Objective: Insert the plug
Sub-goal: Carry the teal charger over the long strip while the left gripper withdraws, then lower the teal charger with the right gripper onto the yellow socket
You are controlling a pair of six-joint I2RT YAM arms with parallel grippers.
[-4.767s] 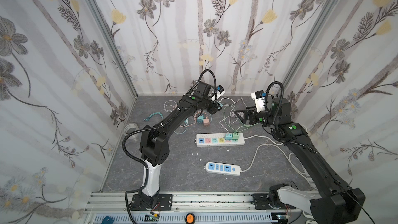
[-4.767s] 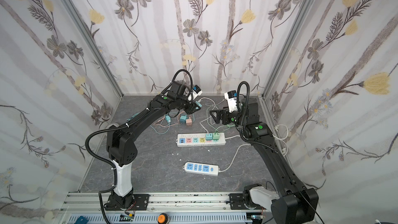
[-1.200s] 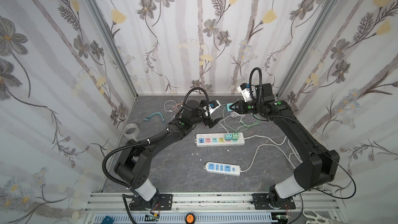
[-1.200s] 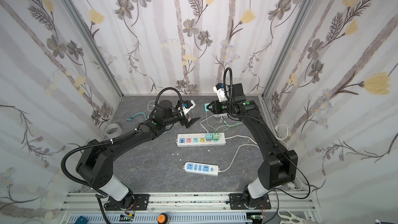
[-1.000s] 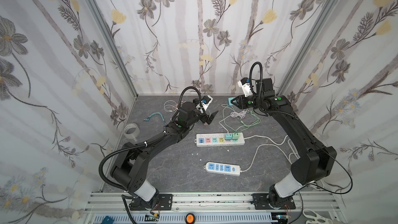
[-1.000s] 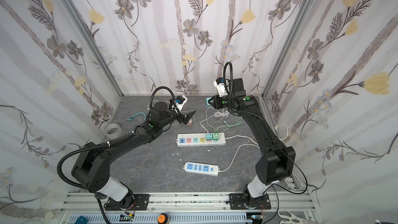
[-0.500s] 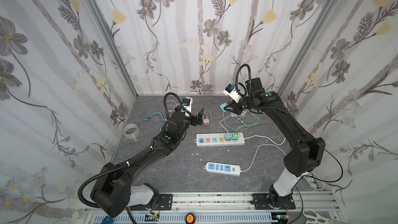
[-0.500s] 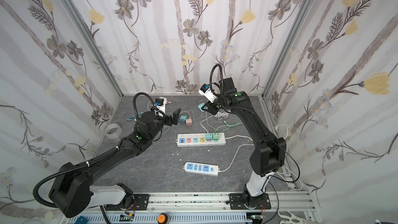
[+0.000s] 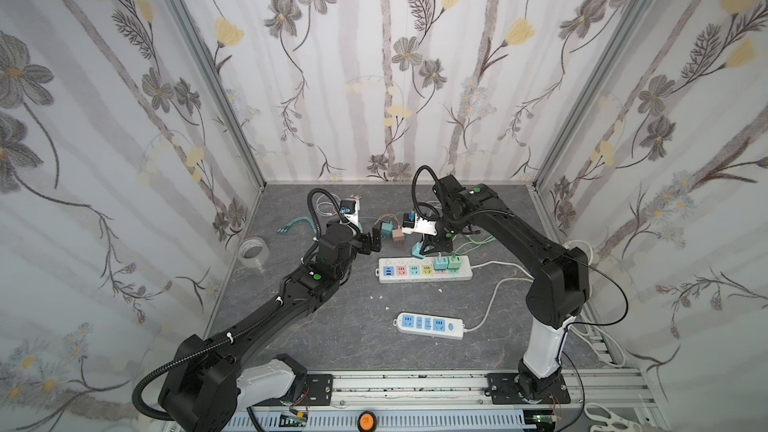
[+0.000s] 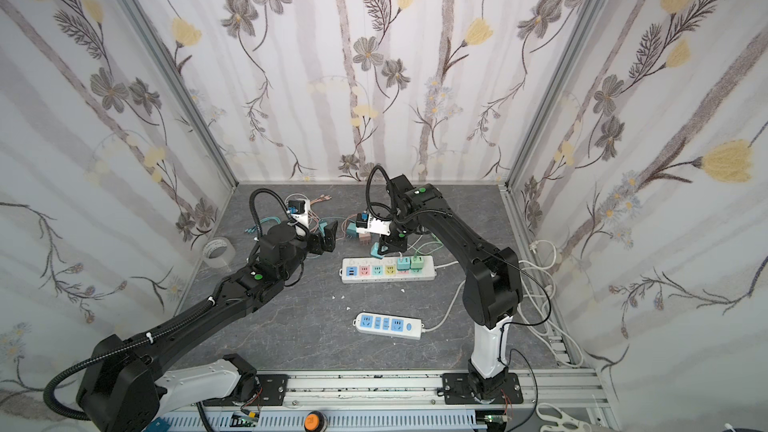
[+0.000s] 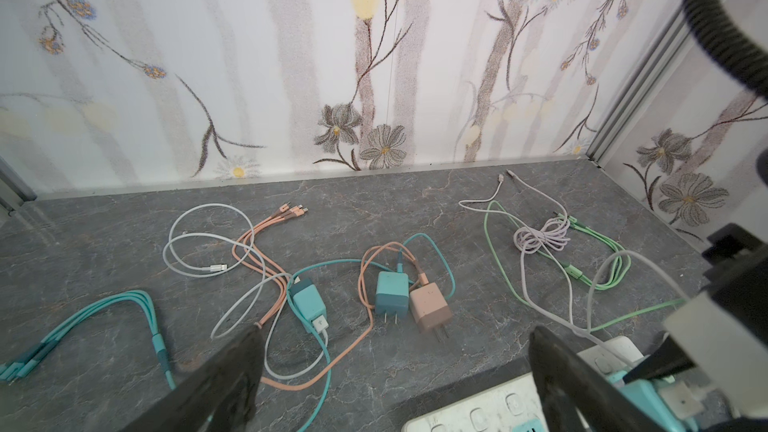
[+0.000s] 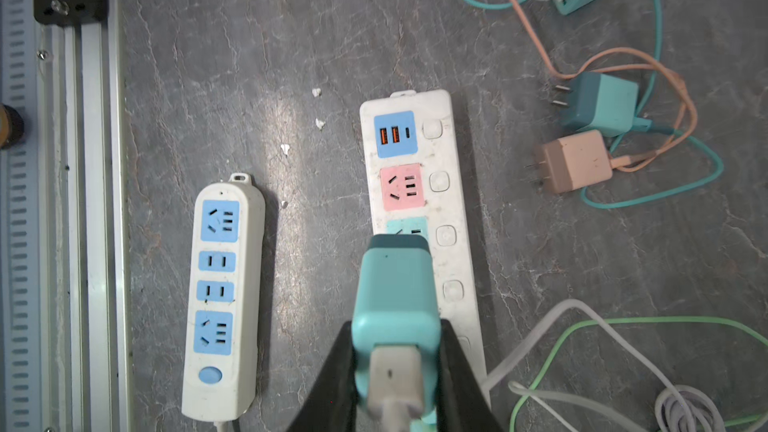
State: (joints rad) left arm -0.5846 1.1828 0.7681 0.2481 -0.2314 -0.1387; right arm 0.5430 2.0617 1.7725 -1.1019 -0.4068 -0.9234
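Observation:
My right gripper (image 12: 395, 328) is shut on a teal plug (image 12: 395, 284) with a white USB connector in its back. In both top views the right gripper (image 9: 422, 250) (image 10: 381, 249) holds the plug (image 9: 416, 249) (image 10: 375, 249) at the back edge of the white power strip (image 9: 417, 279) (image 10: 382, 278). The right wrist view shows its front over the teal socket of the strip (image 12: 453, 209); the prongs are hidden. My left gripper (image 9: 371, 241) (image 10: 323, 238) (image 11: 395, 338) stands open and empty, left of the strip.
Loose teal (image 11: 391, 290) and pink (image 11: 430, 305) plugs and another teal one (image 11: 307, 303) lie among cables behind the strip. Teal (image 9: 440, 261) and green (image 9: 454, 261) plugs sit in it. A second strip (image 9: 430, 324) lies nearer; a tape roll (image 9: 252, 249) stands left.
The right gripper has carried the teal plug from the back down to the strip. The left arm has drawn back to the left and lower, still open.

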